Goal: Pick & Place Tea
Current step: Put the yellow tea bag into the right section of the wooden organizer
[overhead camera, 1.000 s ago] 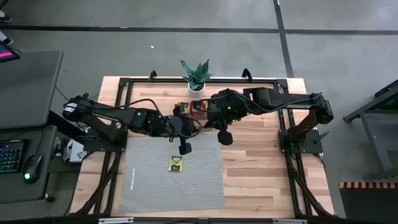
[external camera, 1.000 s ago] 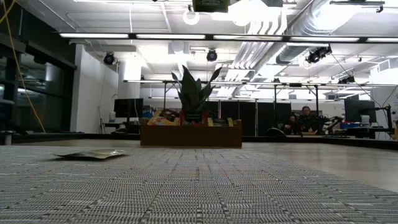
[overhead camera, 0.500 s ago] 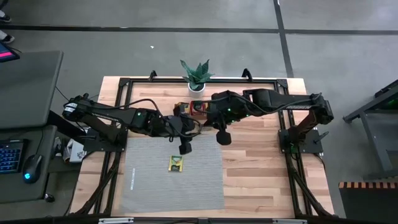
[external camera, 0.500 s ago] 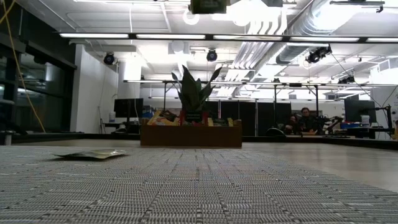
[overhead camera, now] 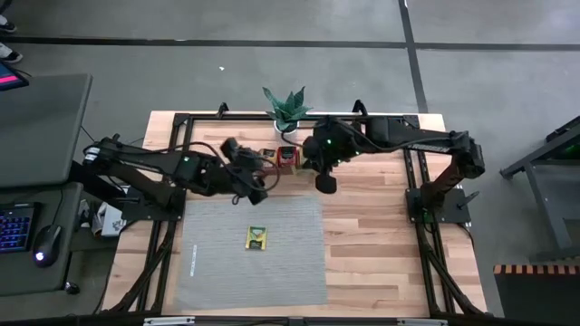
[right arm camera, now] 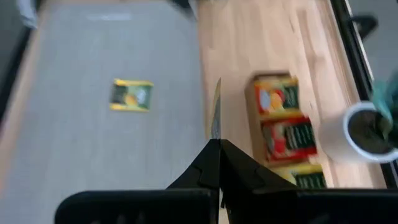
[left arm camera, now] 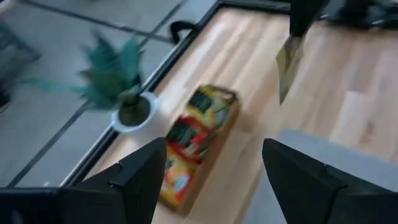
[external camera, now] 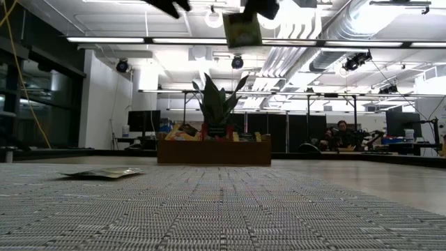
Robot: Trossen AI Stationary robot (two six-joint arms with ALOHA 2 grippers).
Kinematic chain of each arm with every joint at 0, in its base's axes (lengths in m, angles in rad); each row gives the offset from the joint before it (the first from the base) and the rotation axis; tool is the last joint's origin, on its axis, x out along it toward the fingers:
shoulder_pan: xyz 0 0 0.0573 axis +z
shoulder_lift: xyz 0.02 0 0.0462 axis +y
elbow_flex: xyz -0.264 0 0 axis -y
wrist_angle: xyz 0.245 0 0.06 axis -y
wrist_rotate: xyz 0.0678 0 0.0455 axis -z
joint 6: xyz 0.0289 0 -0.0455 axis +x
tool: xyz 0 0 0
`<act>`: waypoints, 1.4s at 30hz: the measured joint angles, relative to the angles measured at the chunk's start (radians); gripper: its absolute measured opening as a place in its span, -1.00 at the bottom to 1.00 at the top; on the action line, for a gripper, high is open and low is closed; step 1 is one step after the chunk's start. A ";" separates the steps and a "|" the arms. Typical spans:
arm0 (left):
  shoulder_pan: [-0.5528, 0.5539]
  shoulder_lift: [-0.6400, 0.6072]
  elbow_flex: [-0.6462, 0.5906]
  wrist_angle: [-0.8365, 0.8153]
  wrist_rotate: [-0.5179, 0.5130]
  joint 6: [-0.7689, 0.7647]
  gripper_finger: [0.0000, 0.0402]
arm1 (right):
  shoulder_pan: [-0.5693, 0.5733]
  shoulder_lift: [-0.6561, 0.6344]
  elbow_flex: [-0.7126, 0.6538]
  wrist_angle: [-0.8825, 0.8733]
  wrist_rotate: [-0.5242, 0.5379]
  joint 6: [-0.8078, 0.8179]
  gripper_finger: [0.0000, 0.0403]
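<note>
1. I am seeing a yellow-green tea sachet hanging edge-on from the right gripper, whose fingers are pinched tight on its top edge; in the low view the same sachet is dangling high above the table.
2. A second yellow sachet is lying flat on the grey ribbed mat, well apart from both grippers; the right wrist view is showing it too.
3. More sachets, red, yellow and green, are sitting in the brown wooden tray, which is resting on the bare wood just beyond the mat's far edge.
4. The right gripper is hovering near the tray, over the wooden tabletop beside the mat's far right corner.
5. The left gripper is standing with its fingers spread wide and holding nothing; in the high view it is sitting above the mat's far edge, just left of the tray.
6. A small potted plant in a white pot is standing at the table's far edge behind the tray.
</note>
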 joint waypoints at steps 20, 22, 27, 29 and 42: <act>-0.061 -0.330 -0.425 0.045 0.011 -0.485 0.32 | -0.346 -0.033 -0.489 0.431 -0.283 -0.139 -1.00; -0.091 -0.347 -0.488 0.120 0.010 -0.540 0.32 | -0.378 -0.033 -0.525 0.477 -0.318 -0.144 -1.00; -0.161 -0.356 -0.604 0.239 0.004 -0.672 0.32 | -0.425 -0.033 -0.572 0.528 -0.359 -0.178 -1.00; -0.194 -0.353 -0.638 0.305 -0.014 -0.714 0.32 | -0.433 -0.033 -0.577 0.552 -0.379 -0.190 -1.00; -0.357 -0.316 -0.769 0.623 -0.181 -0.842 0.32 | -0.448 0.050 -0.578 0.626 -0.383 -0.254 -1.00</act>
